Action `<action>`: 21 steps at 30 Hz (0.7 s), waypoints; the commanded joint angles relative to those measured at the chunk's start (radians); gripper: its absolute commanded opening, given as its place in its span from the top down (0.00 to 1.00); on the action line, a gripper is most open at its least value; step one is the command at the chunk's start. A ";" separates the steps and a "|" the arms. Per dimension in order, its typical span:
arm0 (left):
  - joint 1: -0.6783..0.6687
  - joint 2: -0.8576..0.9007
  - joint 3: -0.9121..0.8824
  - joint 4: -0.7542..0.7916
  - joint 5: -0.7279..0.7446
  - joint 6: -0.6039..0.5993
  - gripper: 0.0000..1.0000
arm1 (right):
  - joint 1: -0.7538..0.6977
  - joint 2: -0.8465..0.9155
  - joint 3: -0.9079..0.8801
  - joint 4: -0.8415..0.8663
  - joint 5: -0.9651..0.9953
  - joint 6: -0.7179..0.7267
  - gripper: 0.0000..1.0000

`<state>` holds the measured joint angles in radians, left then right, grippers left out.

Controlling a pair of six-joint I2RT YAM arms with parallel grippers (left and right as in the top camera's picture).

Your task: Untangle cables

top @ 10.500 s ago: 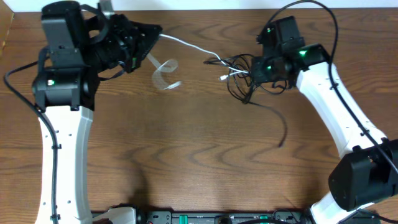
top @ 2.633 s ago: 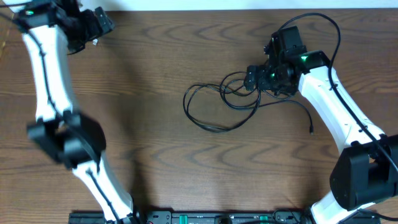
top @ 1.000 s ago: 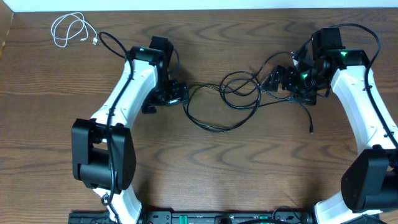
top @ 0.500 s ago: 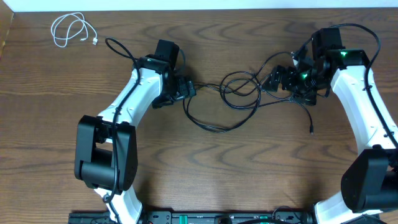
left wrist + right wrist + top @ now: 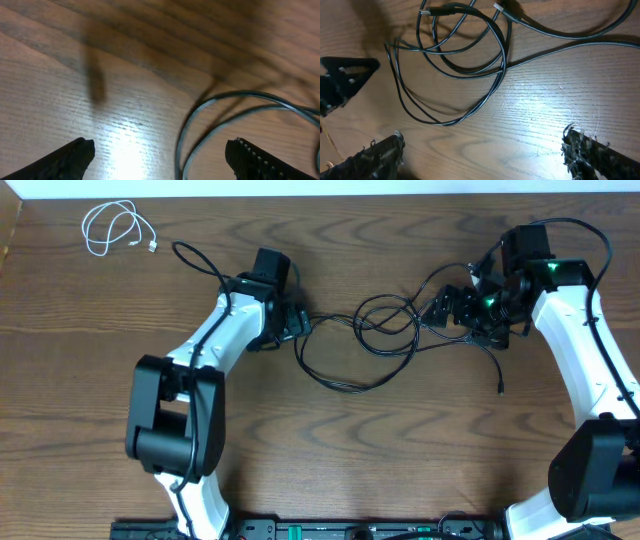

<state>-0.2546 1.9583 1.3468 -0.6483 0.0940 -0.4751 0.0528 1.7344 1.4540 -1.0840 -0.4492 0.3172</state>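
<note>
The black cables (image 5: 345, 387) lie in overlapping loops at the table's middle, with one plug end (image 5: 500, 390) trailing to the right. The short white cable (image 5: 112, 230) is coiled apart at the far left corner. My left gripper (image 5: 303, 322) is open at the left end of the loops. In the left wrist view a black cable loop (image 5: 200, 115) runs between its fingers (image 5: 255, 160), nearer the right one, with the jaws well apart. My right gripper (image 5: 445, 308) is open at the right end of the tangle. Its wrist view shows the loops (image 5: 470, 70) ahead of its open gripper (image 5: 482, 155), which holds nothing.
The left arm's own thick black wire (image 5: 195, 260) arcs above the table behind it. The table's back edge (image 5: 320, 194) runs along the top. The left gripper's finger (image 5: 345, 75) shows at the left of the right wrist view.
My left gripper has moved down, onto the left end of the black loops, and its jaws have opened wide. The right arm and the cables have moved.
</note>
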 commanded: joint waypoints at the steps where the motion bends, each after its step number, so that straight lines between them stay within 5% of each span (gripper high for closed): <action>1: 0.001 0.051 -0.010 -0.002 -0.035 -0.009 0.11 | 0.004 -0.018 0.010 -0.002 0.003 -0.018 0.01; 13: -0.011 0.100 -0.010 -0.098 -0.035 0.034 0.28 | 0.004 -0.018 0.010 -0.001 0.003 -0.018 0.01; 17: -0.018 0.100 -0.010 -0.129 -0.036 0.037 0.40 | 0.005 -0.018 0.010 -0.002 0.003 -0.018 0.01; 21: -0.018 0.100 -0.010 -0.145 -0.036 0.036 0.67 | 0.006 -0.018 0.010 -0.001 0.003 -0.018 0.01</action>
<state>-0.2710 2.0254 1.3472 -0.7704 0.0723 -0.4461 0.0528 1.7344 1.4540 -1.0843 -0.4488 0.3172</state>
